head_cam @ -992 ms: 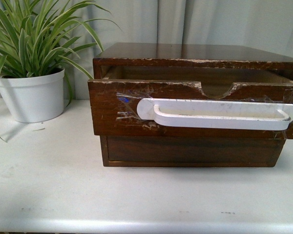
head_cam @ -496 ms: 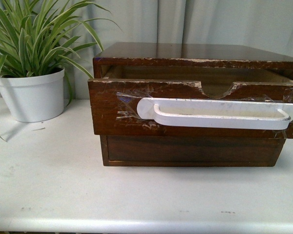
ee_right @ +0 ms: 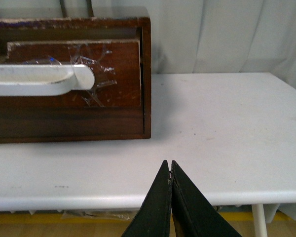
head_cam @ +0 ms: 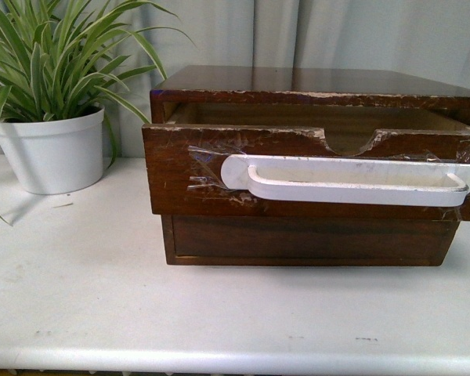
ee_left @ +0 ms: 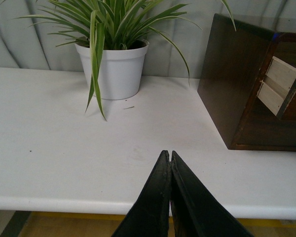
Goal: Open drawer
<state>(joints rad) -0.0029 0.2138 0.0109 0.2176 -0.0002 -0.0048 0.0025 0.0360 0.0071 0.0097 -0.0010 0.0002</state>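
Observation:
The drawer (head_cam: 180,176), dark brown with a scuffed front, stands pulled out a little from the top of a wooden cabinet (head_cam: 313,82); a long white bar handle (head_cam: 352,180) is taped across it under a semicircular notch. The right wrist view catches the drawer (ee_right: 118,69) and the handle's end (ee_right: 39,79). Neither arm appears in the front view. My left gripper (ee_left: 169,154) is shut and empty, over the table's front edge, apart from the cabinet's side (ee_left: 227,74). My right gripper (ee_right: 169,163) is also shut and empty, hanging over the front edge to the right of the cabinet.
A plain lower drawer front (head_cam: 309,239) without a handle sits beneath. A spider plant in a white pot (head_cam: 53,153) stands left of the cabinet on the white table (head_cam: 219,313). Grey curtains hang behind.
The view has shifted very slightly; the cabinet and pot sit a few pixels higher. The drawer's opening looks unchanged.

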